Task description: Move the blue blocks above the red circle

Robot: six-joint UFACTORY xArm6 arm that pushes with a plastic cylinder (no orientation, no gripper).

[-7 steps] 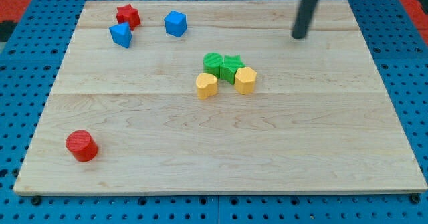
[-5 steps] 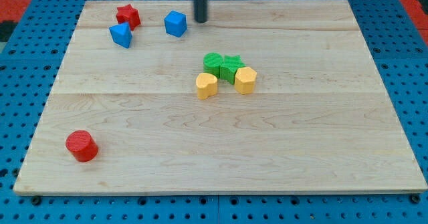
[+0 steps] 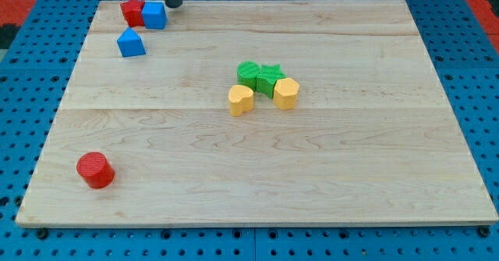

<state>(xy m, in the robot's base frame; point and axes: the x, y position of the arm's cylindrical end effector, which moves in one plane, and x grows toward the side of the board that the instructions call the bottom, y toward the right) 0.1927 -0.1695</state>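
Note:
A blue cube (image 3: 154, 15) sits at the board's top left, touching a red star block (image 3: 132, 12) on its left. A blue triangular block (image 3: 130, 43) lies just below them. The red circle (image 3: 95, 170) is at the bottom left of the board. My tip (image 3: 172, 5) is at the view's top edge, just right of the blue cube and very close to it.
A cluster sits near the board's middle: a green round block (image 3: 248, 73), a green star (image 3: 270, 79), a yellow block (image 3: 241, 100) and a yellow hexagon (image 3: 286, 93). The wooden board (image 3: 327, 175) lies on a blue pegboard.
My tip swept left along the top edge. The blue cube slid left against the red star, which shifted left. The blue triangular block moved slightly left and down.

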